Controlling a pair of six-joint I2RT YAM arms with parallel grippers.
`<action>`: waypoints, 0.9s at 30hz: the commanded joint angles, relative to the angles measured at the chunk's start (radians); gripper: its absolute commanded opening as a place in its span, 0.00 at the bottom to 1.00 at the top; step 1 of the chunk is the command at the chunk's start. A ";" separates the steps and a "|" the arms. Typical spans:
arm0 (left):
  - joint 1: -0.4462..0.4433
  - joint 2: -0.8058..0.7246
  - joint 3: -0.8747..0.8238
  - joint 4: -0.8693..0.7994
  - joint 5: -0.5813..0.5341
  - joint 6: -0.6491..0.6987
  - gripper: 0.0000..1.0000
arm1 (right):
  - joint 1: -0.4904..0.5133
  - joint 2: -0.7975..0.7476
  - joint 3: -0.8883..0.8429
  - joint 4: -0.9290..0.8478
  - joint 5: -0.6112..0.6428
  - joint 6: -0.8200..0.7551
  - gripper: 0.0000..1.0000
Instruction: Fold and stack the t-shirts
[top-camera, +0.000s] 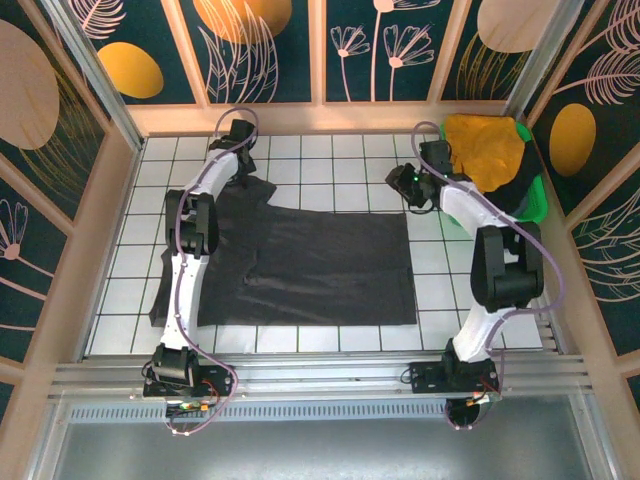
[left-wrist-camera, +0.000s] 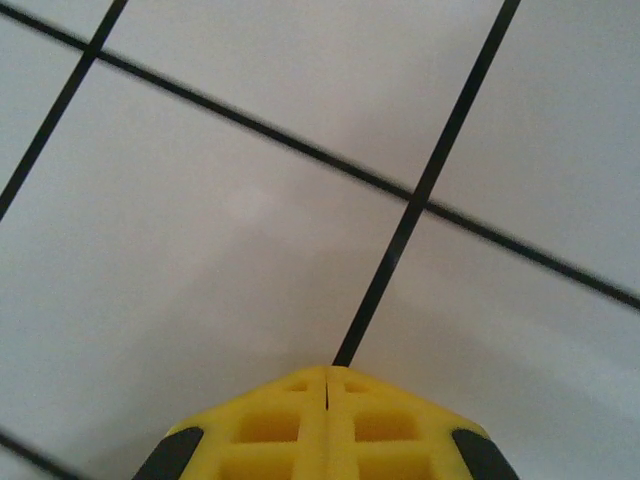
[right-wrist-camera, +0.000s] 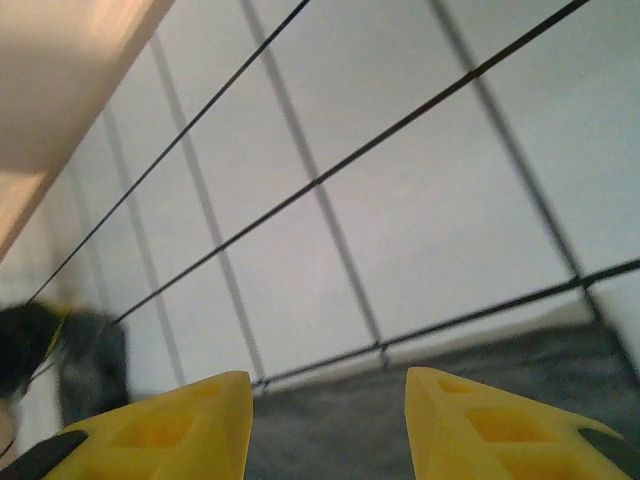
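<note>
A large charcoal-black t-shirt (top-camera: 310, 265) lies spread flat across the middle of the white tiled table. My left gripper (top-camera: 240, 135) is down at the back left, just beyond the shirt's upper left part. In the left wrist view its yellow fingers (left-wrist-camera: 328, 370) are pressed together over bare tile with nothing between them. My right gripper (top-camera: 408, 188) is raised over the shirt's far right corner, open, its fingers (right-wrist-camera: 325, 385) apart above the shirt's edge (right-wrist-camera: 430, 410). A mustard-yellow t-shirt (top-camera: 485, 148) is heaped in the basket, with another black t-shirt (top-camera: 525, 195) under it.
The bright green basket (top-camera: 540, 200) stands at the far right corner against the wall. Wooden walls (top-camera: 320, 115) close in the table at the back and both sides. A metal rail (top-camera: 320, 375) runs along the near edge by the arm bases.
</note>
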 joint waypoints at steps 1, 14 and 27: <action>-0.009 -0.115 -0.055 -0.053 0.027 -0.025 0.00 | -0.010 0.098 0.078 -0.176 0.168 -0.039 0.45; -0.009 -0.324 -0.269 0.006 0.110 -0.040 0.00 | 0.000 0.277 0.187 -0.273 0.232 -0.108 0.41; -0.009 -0.448 -0.364 0.002 0.131 -0.055 0.00 | 0.028 0.294 0.155 -0.295 0.233 -0.066 0.34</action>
